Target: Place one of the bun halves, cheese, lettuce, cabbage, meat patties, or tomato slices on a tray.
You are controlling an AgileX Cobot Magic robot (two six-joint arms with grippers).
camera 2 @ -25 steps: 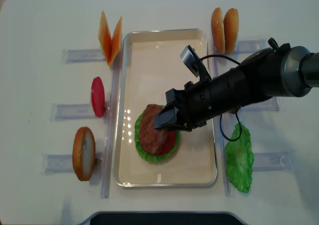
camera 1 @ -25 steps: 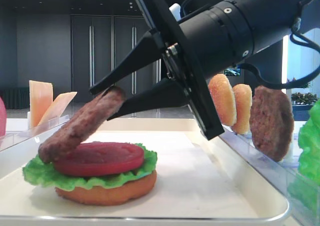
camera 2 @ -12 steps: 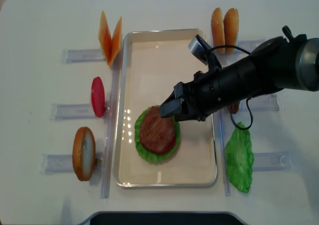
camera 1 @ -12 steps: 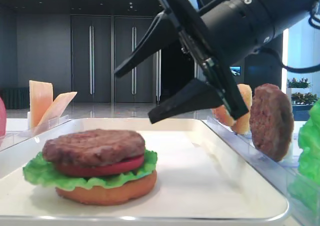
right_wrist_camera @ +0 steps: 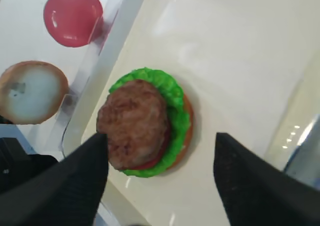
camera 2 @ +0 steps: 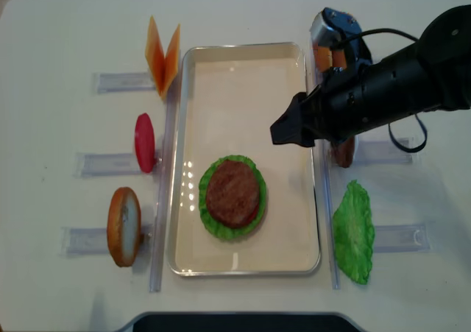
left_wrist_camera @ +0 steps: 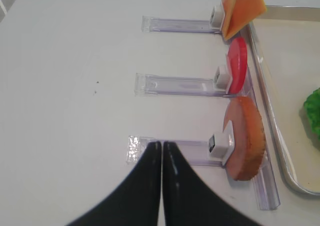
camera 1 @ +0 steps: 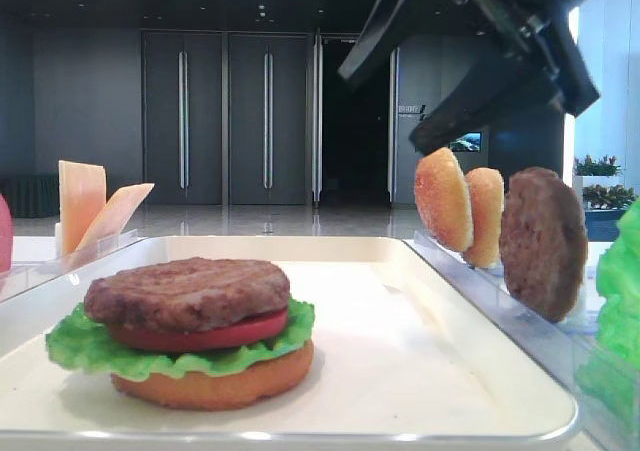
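Note:
A grilled brown meat patty (camera 2: 232, 193) lies flat on top of a stack on the cream tray (camera 2: 243, 89): tomato slice (camera 1: 235, 332), lettuce (camera 1: 78, 347) and a bun half (camera 1: 215, 387) underneath. My right gripper (camera 2: 285, 118) hangs open and empty above the tray, behind and to the right of the stack. In its wrist view the right gripper (right_wrist_camera: 161, 136) frames the patty (right_wrist_camera: 132, 123) from well above. My left gripper (left_wrist_camera: 161, 144) is shut on nothing, over the bare table left of a racked bun half (left_wrist_camera: 247, 146).
Clear racks flank the tray. The left ones hold cheese slices (camera 2: 162, 56), a tomato slice (camera 2: 144, 142) and a bun half (camera 2: 124, 226). The right ones hold two bun halves (camera 1: 443, 199), a darker patty (camera 1: 542, 241) and a lettuce leaf (camera 2: 354, 232).
The right gripper opened and let the patty drop flat onto the tomato slice. It then rose and drew back towards the right racks. The left gripper stayed put.

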